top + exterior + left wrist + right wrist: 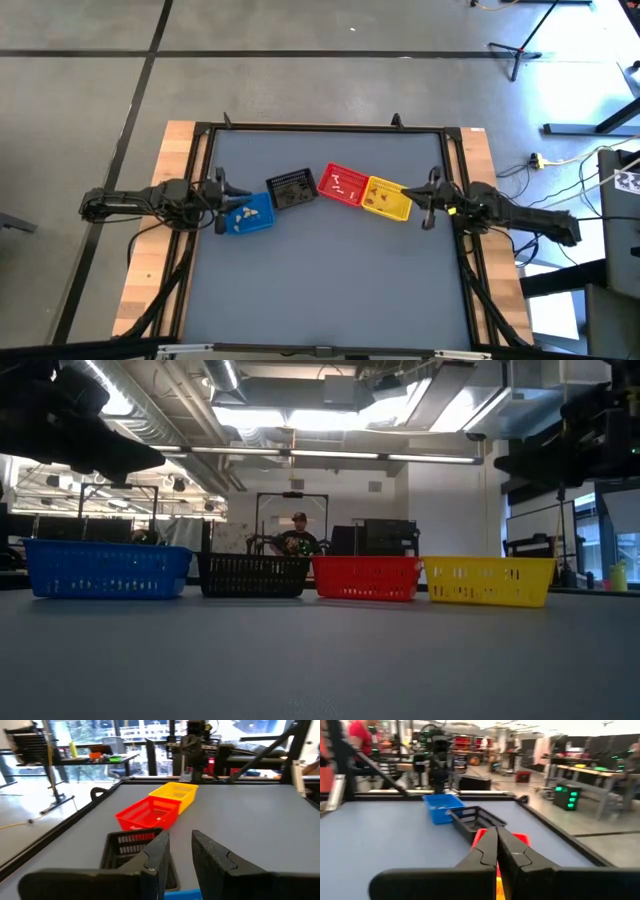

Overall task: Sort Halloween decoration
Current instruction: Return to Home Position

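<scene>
Four small baskets stand in a row across the table: blue [250,214], black [292,189], red [343,184] and yellow [387,198]. Cream trinkets of the Halloween decoration [240,214] lie in the blue basket, white ones [345,186] in the red, and small dark ones [377,198] in the yellow. My left gripper [181,855] hovers level at the row's left end, above the blue basket's edge. It is mostly shut with nothing between its fingers. My right gripper [496,840] hovers level at the row's right end beside the yellow basket, shut and empty.
The baskets rest flat on the grey table [320,290], with bare surface near and far of them. A dark frame rail [320,128] edges the table. A person [297,540] sits in the room beyond the far edge.
</scene>
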Action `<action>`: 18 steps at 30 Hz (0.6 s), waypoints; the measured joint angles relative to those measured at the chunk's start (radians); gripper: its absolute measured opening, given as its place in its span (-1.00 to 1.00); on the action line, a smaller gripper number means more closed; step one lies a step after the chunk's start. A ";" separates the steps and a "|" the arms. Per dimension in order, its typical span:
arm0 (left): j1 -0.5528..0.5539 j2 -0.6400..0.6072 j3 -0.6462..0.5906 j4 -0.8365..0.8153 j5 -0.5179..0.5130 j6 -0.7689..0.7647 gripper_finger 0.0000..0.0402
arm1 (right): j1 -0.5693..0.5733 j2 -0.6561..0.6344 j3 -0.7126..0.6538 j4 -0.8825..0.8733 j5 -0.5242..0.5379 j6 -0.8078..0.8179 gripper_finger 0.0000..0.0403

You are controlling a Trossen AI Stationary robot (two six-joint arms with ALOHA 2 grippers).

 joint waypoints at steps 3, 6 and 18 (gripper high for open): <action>0.000 0.000 0.000 -0.004 0.035 0.000 -0.62 | -0.036 0.000 0.000 -0.013 -0.063 0.005 -0.99; 0.000 0.000 0.000 -0.005 0.046 0.000 -0.62 | -0.054 0.000 0.000 -0.014 -0.059 0.005 -0.99; 0.000 0.000 0.000 -0.007 0.041 -0.001 -0.62 | -0.050 0.000 0.000 -0.016 -0.036 0.005 -0.99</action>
